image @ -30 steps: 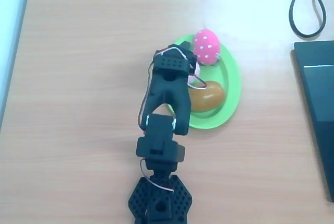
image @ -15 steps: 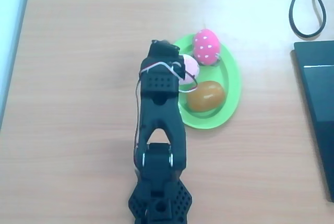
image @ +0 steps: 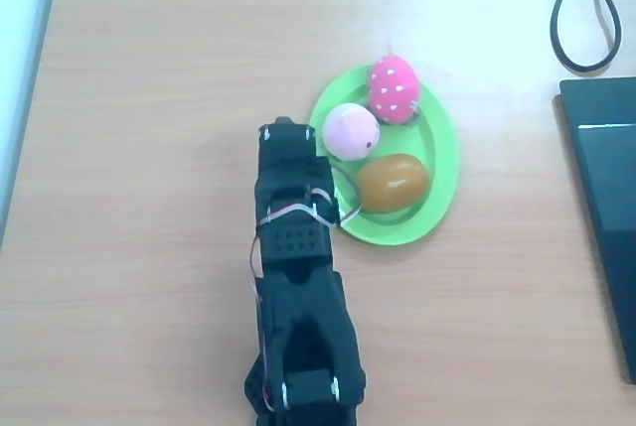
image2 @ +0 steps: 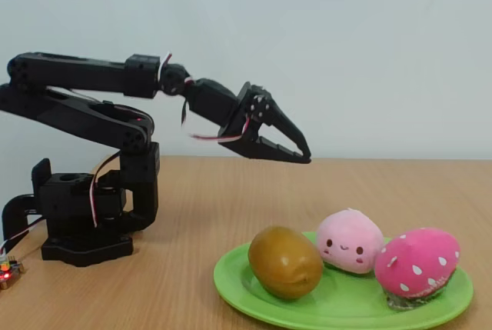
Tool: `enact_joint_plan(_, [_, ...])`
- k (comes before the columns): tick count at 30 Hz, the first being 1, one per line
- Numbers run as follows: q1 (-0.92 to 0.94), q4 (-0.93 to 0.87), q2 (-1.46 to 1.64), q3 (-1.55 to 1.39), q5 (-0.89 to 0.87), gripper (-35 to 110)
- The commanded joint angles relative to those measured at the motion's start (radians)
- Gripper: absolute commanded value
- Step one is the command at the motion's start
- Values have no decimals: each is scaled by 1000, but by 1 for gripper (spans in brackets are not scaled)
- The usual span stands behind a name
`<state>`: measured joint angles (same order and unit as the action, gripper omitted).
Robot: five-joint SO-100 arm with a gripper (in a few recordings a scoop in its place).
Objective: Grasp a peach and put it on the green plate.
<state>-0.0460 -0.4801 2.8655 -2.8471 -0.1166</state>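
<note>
The peach [image2: 350,240] sits on the green plate [image2: 254,294], apart from the pincer [image2: 298,155]. The pincer hangs above, empty and nearly closed.

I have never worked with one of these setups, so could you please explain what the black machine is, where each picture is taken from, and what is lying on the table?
The black machine is a small robot arm bolted to a base on a wooden table. At its tip is a gripper with two fingers for picking things up. Right now it holds nothing and hangs in the air, apart from the toys.

One picture looks straight down from above; the other is taken from the side, near table height.

On the table sits a green plate. Three toys rest on it: a pale pink peach, a hot-pink toy with white dots and a glossy brown oval. In the overhead view a black cable and a dark flat device lie at the right edge.
</note>
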Motion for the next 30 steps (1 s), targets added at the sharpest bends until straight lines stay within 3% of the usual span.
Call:
enact_joint_plan(1, [-32,63,109,-110,-15,-8])
enact_joint_plan(10, [-83,94,339,-391,57,-8])
enact_joint_plan(23, [-57,-218,419,-393,18,-8])
enact_joint_plan(30, [-35,-241,433,-393,17,-8])
